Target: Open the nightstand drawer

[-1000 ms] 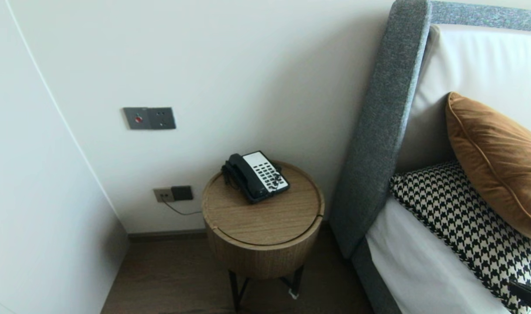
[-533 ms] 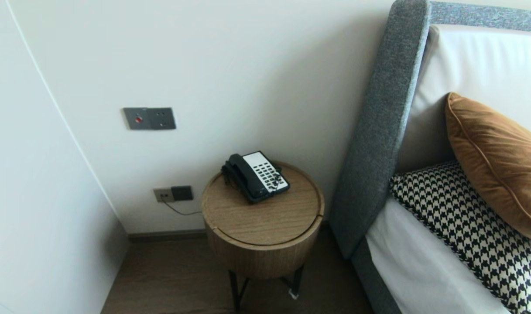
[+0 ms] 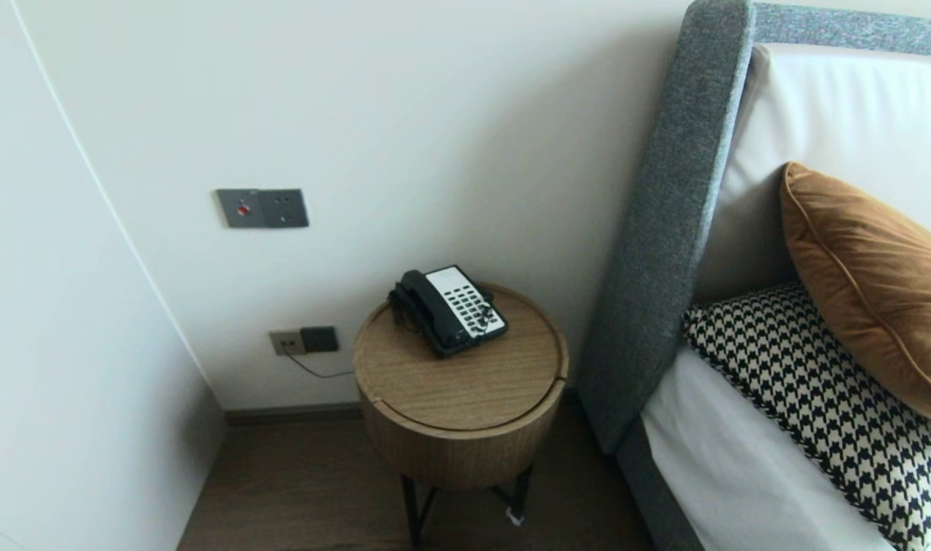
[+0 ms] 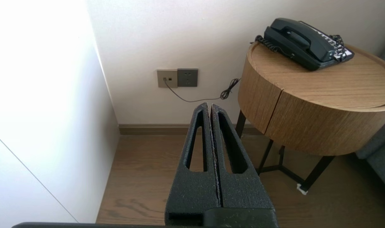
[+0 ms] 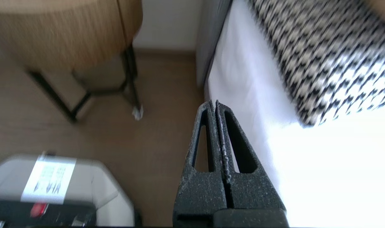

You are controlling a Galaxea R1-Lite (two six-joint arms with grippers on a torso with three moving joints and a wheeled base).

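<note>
Side table (image 3: 465, 398) carries black telephone (image 3: 448, 310). Left gripper (image 4: 210, 106) low beside it, fingers pressed together, empty. Right gripper (image 5: 215, 103) over bed sheet (image 5: 243, 79) edge, likewise closed, empty.

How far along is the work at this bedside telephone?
Done: the telephone sits on the round bedside table, handset cradled. In hand: nothing; the left pincer, beside the table, and the right pincer, by the bed, are both shut and empty. Left: nothing visibly out of place.
</note>
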